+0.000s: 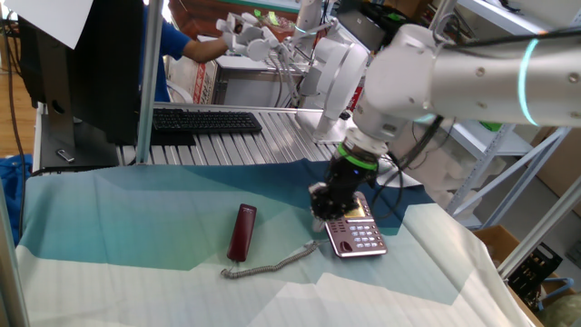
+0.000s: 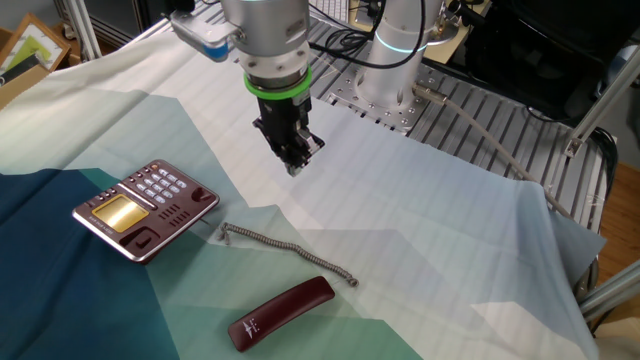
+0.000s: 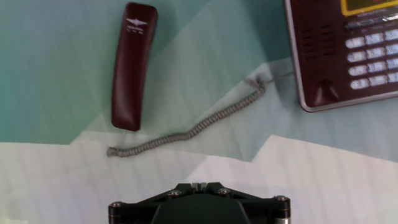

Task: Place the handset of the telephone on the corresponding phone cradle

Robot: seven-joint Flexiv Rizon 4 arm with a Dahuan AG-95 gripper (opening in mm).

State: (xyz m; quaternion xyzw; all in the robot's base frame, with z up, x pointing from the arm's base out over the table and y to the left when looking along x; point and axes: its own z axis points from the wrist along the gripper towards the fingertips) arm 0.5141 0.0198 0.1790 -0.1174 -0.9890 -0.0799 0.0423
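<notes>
Honestly, that slim dark-red plastic bar handset (image 3: pixel 133 64) lying at nine o'clock from the maroon keypad telephone (image 3: pixel 348 53) looks light, rigid and slick, so the empty, apparently closed black gripper (image 2: pixel 293 160) should pinch mid-body, minding the springy grey coiled cord (image 3: pixel 186 132).

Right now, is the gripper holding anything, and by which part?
Nothing is held. The gripper hangs above the cloth, apart from the handset, which lies flat off the telephone with its cord stretched between them.
</notes>
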